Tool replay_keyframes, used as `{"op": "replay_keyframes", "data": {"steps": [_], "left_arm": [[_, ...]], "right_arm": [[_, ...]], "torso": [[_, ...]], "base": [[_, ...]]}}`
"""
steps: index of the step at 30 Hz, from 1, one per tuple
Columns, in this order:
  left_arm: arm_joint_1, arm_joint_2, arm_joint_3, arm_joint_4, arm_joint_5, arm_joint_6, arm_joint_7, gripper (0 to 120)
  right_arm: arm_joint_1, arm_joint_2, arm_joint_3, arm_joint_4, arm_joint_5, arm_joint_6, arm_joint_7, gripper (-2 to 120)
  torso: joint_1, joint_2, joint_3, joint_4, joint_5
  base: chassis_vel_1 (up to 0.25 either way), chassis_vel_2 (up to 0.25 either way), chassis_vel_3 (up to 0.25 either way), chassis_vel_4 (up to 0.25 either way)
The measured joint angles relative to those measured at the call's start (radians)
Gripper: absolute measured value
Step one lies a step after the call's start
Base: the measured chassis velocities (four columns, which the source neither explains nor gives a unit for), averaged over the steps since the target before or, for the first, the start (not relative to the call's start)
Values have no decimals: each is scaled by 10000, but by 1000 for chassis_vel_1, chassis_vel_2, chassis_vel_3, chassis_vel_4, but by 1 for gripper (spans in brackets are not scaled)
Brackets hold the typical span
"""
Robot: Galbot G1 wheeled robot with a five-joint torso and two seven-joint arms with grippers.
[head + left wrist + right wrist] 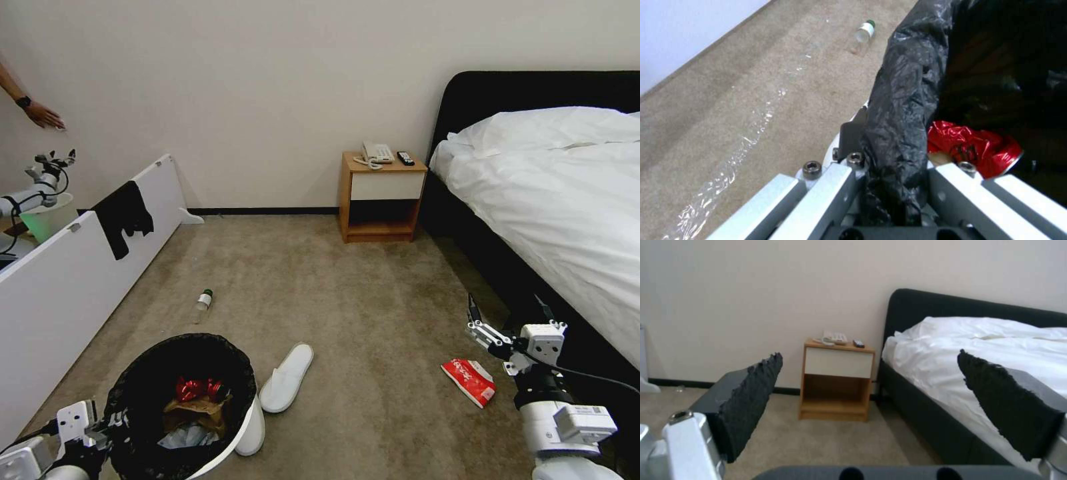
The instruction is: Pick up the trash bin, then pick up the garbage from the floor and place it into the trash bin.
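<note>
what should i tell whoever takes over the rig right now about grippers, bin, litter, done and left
Left gripper: shut on the rim of the trash bin, pinching the black liner; the bin is tilted at the robot's lower left.
Right gripper: open and empty, raised beside the bed, above the carpet near the red snack packet.
Done: the bin is gripped; a crushed red can, brown paper bag and white tissue are inside it.
Left on the floor: the red snack packet, the green-capped bottle, one white slipper beside the bin and a second partly hidden behind it.
</note>
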Motion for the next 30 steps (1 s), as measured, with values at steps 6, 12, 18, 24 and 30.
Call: {"op": "replay_keyframes", "data": {"steps": [6, 12, 18, 24, 30], "left_arm": [[-14, -23, -7, 25, -4, 1, -16, 2], [-25, -45, -13, 33, -4, 3, -19, 2], [-12, -59, -36, 41, -3, 4, -20, 2], [11, -62, -59, 36, -3, 4, -20, 2], [44, -64, -71, 2, -8, 4, -20, 2]], "right_arm": [[85, -17, -15, -43, 71, -35, 0, 100], [94, -7, -25, -69, 70, -35, 2, 100], [113, 7, -33, -91, 66, -33, 5, 100], [119, 34, -51, -91, 64, -33, 10, 100], [122, 66, -68, -91, 60, -33, 16, 100]], "torso": [[0, 0, 1, 0, 0], [0, 0, 0, 0, 0], [0, 0, 0, 0, 0], [0, 1, 1, 0, 0], [-1, 0, 0, 0, 0]], "base": [[0, 0, 0, 0], [0, 0, 0, 0], [0, 0, 0, 0], [0, 0, 0, 0], [0, 0, 0, 0]]}}
